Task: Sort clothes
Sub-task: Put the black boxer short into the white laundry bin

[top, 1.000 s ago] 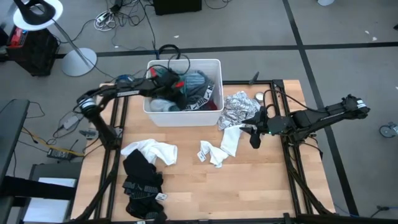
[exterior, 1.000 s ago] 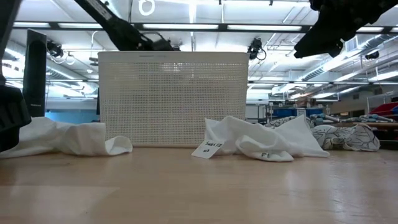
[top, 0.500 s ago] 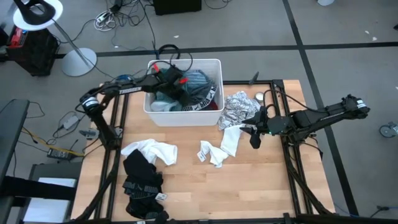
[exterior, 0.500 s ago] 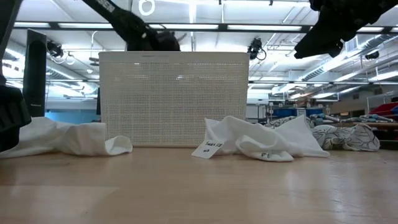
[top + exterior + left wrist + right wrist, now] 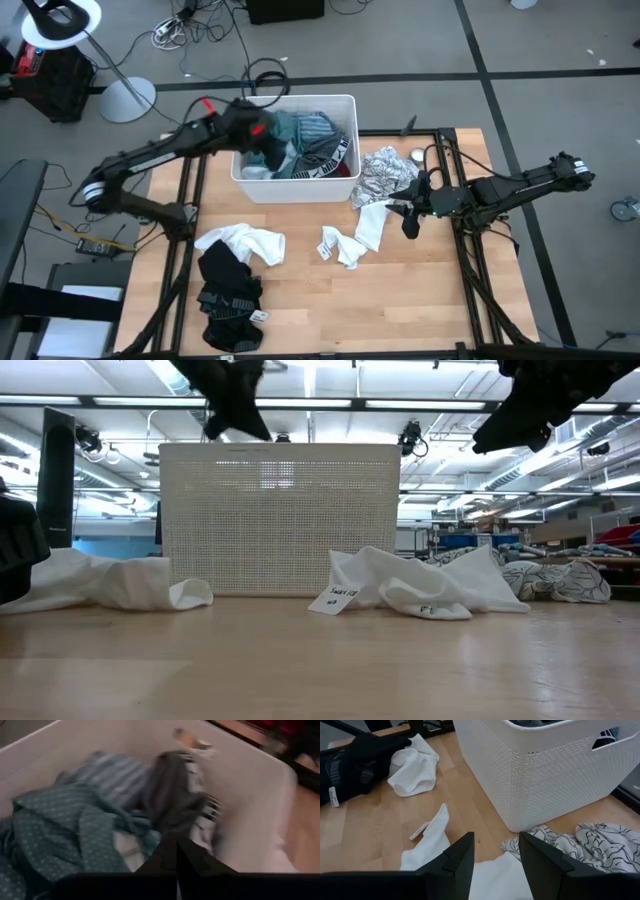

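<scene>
The clothes [image 5: 300, 145] partly fill the white tub [image 5: 345, 185]; a white piece [image 5: 250, 243], a black one [image 5: 228, 290], another white one [image 5: 350, 243] and a patterned one [image 5: 385, 175] lie on the table [image 5: 400, 310]. The left gripper [image 5: 262, 135] hangs over the tub's left end, fingers pressed together, though I cannot tell whether they pinch fabric. The right gripper [image 5: 495, 855] hovers spread apart above the white cloth. All look soft, light and floppy; pinching a raised fold should hold best.

Left gripper [image 5: 262, 140] now higher above the tub [image 5: 345, 185]; its arm swung out leftward; fingers together.
</scene>
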{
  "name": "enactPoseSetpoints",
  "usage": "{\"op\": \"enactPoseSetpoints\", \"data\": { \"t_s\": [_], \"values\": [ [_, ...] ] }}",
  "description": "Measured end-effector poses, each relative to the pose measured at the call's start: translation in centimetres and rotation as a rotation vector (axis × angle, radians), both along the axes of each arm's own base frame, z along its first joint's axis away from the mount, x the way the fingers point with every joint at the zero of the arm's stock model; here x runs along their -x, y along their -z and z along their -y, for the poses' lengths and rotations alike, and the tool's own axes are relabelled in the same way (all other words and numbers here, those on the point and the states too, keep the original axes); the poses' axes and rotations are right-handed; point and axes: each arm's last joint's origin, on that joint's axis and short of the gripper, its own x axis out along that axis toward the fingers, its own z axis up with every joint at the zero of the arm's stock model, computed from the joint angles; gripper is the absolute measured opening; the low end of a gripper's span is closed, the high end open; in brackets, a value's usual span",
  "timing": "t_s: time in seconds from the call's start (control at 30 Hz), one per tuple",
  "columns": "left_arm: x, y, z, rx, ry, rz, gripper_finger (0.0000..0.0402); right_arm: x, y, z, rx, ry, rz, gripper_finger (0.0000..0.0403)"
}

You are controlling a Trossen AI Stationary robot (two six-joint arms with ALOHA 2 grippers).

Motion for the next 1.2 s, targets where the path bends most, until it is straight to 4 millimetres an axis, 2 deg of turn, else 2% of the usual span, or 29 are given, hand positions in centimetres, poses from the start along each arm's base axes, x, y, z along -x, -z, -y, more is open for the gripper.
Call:
{"op": "enactPoseSetpoints", "data": {
  "t_s": [0.23, 0.43, 0.57, 0.83, 1.2],
  "values": [
    [2.7, -1.7, 5.8, -0.057, 0.131, 0.024, 0.0001, -0.1, -0.1, 0.0, -0.004, 0.0, 0.011, 0.0155],
    [5.0, -0.9, 9.4, -0.004, 0.205, 0.058, 0.0001, -0.1, -0.1, 0.0, -0.004, 0.001, 0.012, 0.0155],
    [6.3, -0.3, 11.3, 0.026, 0.22, 0.055, 0.0001, -0.1, -0.1, 0.0, -0.004, 0.001, 0.011, 0.0155],
    [8.1, 1.1, 14.8, 0.108, 0.168, -0.074, 0.0001, -0.1, -0.1, 0.0, -0.005, 0.001, 0.013, 0.0155],
    [10.5, 2.9, 18.6, 0.404, -0.029, -0.213, 0.0001, -0.1, -0.1, 0.0, 0.003, -0.004, 0.008, 0.0155]
  ]
}}
